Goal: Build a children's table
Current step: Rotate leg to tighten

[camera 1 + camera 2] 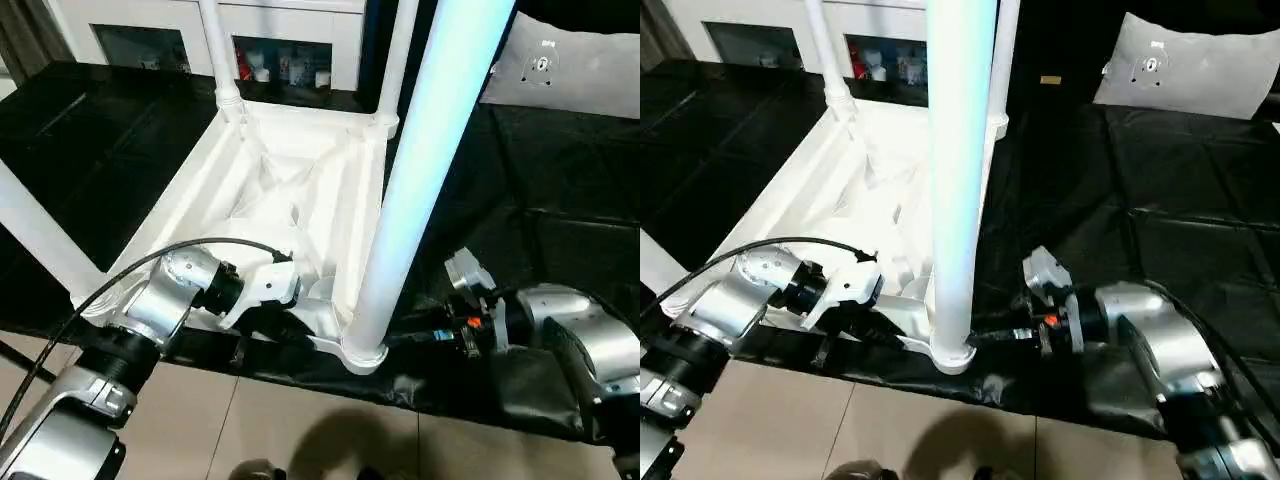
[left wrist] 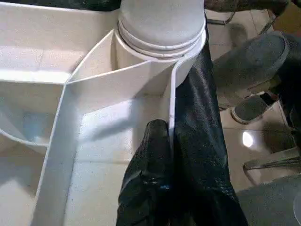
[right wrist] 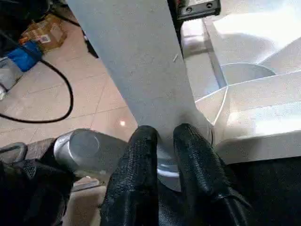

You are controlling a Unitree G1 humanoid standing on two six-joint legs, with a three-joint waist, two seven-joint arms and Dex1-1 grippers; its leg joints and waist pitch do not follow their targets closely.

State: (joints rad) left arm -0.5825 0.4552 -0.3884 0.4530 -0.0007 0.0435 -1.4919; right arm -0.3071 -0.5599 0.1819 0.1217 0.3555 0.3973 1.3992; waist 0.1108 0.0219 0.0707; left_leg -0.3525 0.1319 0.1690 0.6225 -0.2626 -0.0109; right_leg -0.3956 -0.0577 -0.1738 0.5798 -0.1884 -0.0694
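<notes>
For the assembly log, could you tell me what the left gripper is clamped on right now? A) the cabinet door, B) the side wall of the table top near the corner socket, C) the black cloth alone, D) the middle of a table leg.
B: in the left wrist view the left gripper has one finger on each side of the thin white side wall of the table top, just below the corner socket.

The children's table lies upside down on a black-covered surface, its ribbed white underside facing up. The near leg, a long tapered white tube, stands upright in the round socket at the near corner. Two far legs rise from the far corners, and another leg seems to stand at the left.
</notes>
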